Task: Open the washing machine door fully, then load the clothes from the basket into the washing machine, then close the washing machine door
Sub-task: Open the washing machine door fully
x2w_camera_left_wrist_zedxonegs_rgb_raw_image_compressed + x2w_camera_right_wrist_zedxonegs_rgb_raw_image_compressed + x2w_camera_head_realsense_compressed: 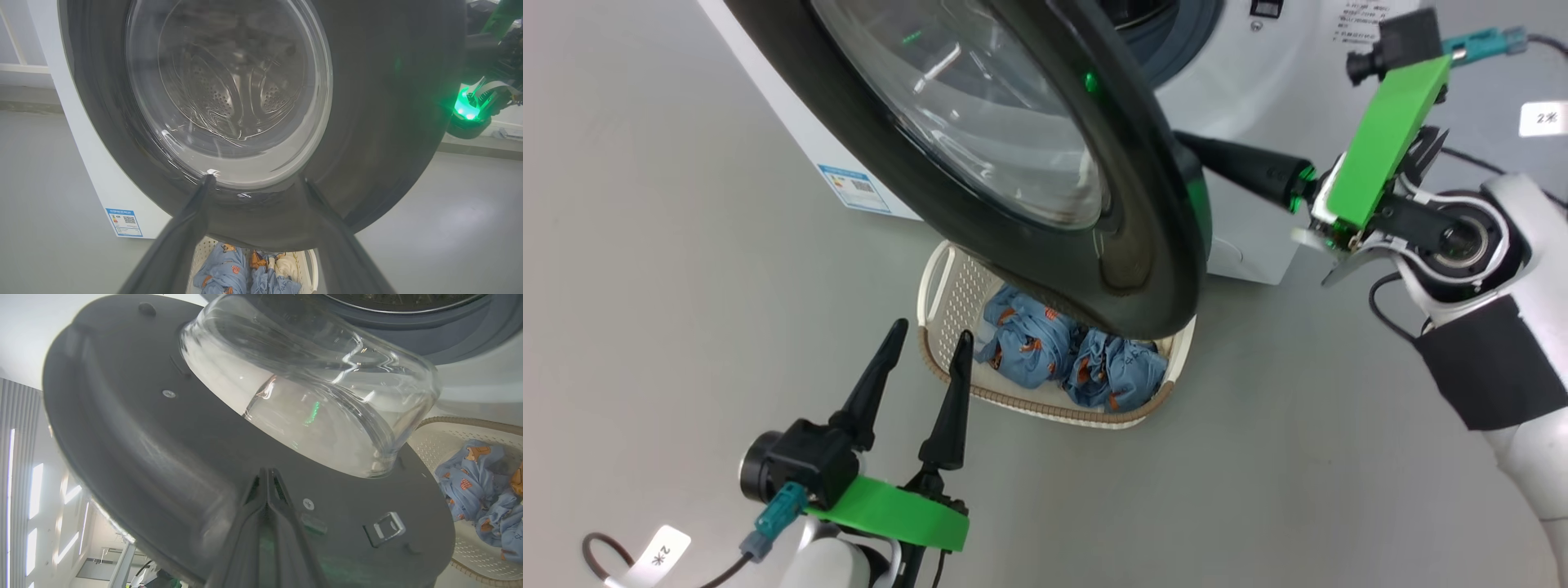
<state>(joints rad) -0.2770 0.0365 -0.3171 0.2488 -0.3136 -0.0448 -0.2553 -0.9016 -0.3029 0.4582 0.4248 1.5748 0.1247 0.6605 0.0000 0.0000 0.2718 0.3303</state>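
Black-rimmed door: the washing machine door (980, 155) stands swung out from the white washing machine (1258, 73) across the upper middle of the head view. Its lower rim covers the far part of the basket (947, 294).
Glass bowl: the glass bowl (310, 396) is clear and bulging. In the left wrist view the steel perforated drum (229, 94) shows through it.
Right claw: the right gripper (267, 473) has its two dark fingers pressed together with nothing between them. In the right wrist view, the tips lie on the door's dark grey inner frame (163, 457), just below the bowl and left of a small metal latch (385, 527). In the head view it reaches in from the right side to behind the door's right rim.
Left claw: the left gripper (931, 328) is spread wide and holds nothing, at the lower left of the head view. Its fingertips are by the basket's left end; whether they touch it I cannot tell.
Basket: it sits on the grey floor (645, 327) at lower centre, under the door.
Clothes: the clothes (1070, 355) lie bundled inside the basket, blue with orange-brown prints. A cream piece shows at the bottom of the left wrist view.
Sticker: a blue label sticker (854, 188) is on the machine's lower front corner, left of the door.
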